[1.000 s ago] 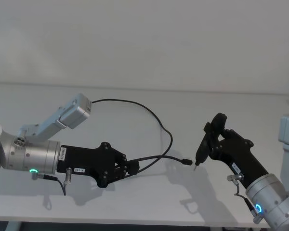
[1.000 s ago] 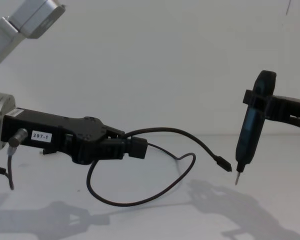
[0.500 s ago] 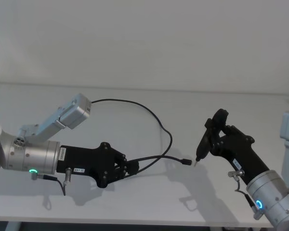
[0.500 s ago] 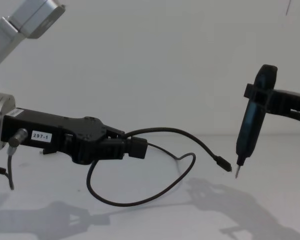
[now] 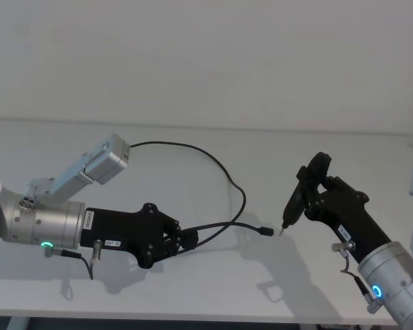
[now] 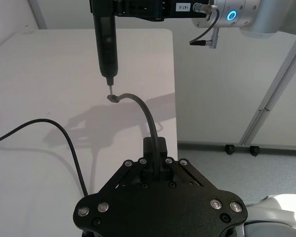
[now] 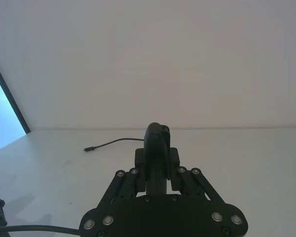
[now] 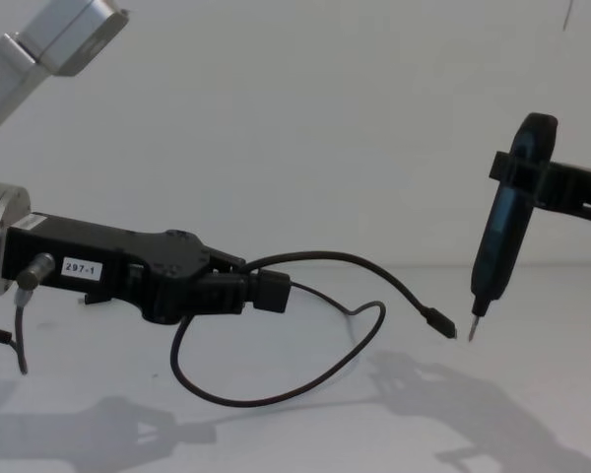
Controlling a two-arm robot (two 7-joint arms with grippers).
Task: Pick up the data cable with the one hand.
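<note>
My left gripper is shut on the data cable and holds it above the white table. In the chest view the left gripper carries a white "297-1" label. The cable hangs in a loose loop below it. Its small plug sticks out to the right, off the table. My right gripper is shut on a slim dark pen-like tool. The tool's metal tip sits just right of the plug. In the left wrist view the tool points down at the plug.
The white table runs up to a plain white wall. A short grey wire with a silver plug hangs at my left wrist. Past the table's end, the left wrist view shows a grey floor and a frame on castors.
The right gripper has shifted a little to the right with the tool, whose top now leans further right while its tip stays by the plug. The left gripper and cable have not moved.
</note>
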